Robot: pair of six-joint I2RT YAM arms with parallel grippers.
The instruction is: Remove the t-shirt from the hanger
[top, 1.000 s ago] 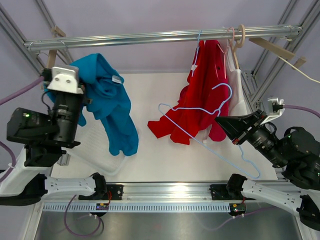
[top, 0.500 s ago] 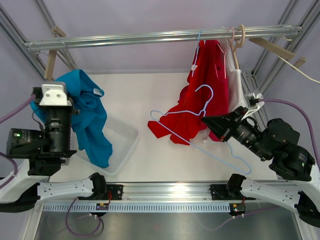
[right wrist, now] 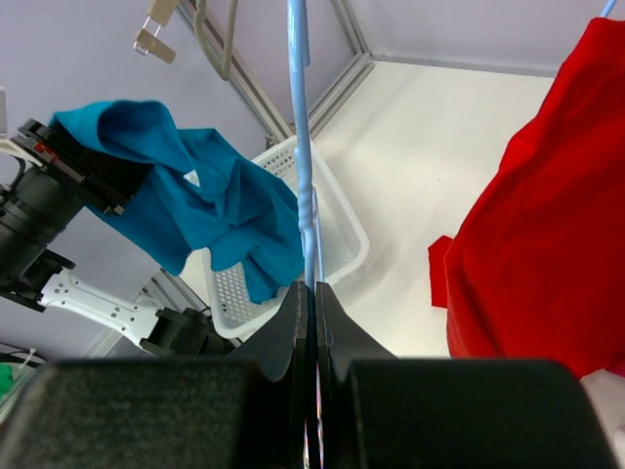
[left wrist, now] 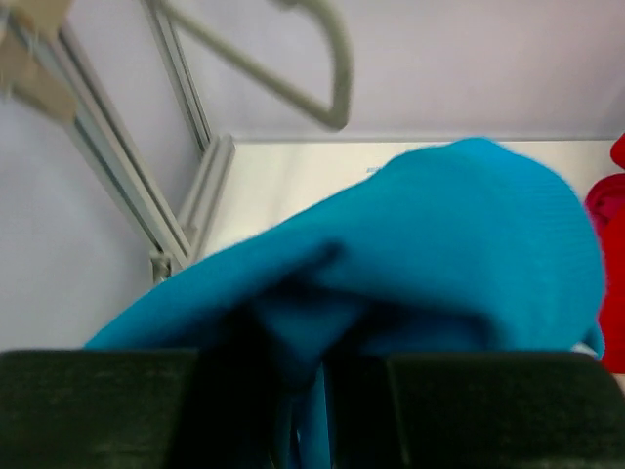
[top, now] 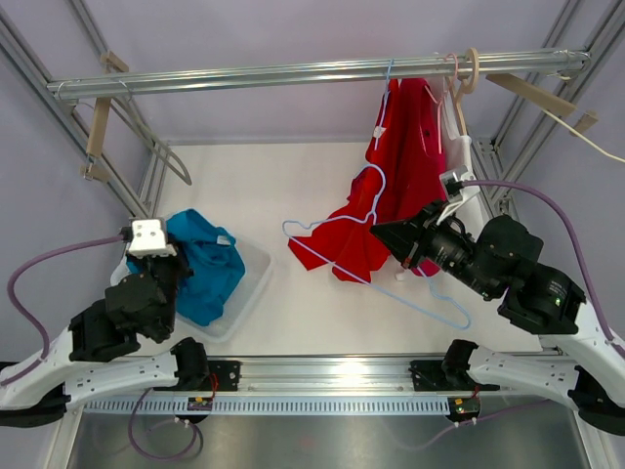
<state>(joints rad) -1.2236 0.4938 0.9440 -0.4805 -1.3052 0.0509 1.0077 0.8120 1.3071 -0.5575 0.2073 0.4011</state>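
Blue t-shirt [left wrist: 439, 244] clamped in left gripper [left wrist: 311, 396] — wrist view: right gripper [right wrist: 312, 293] pinching hanger [right wrist: 302, 147].

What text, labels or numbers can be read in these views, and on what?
No text is readable in any view.
White neck label on the blue t-shirt: too small to read.
White tag on the red shirt: too small to read.
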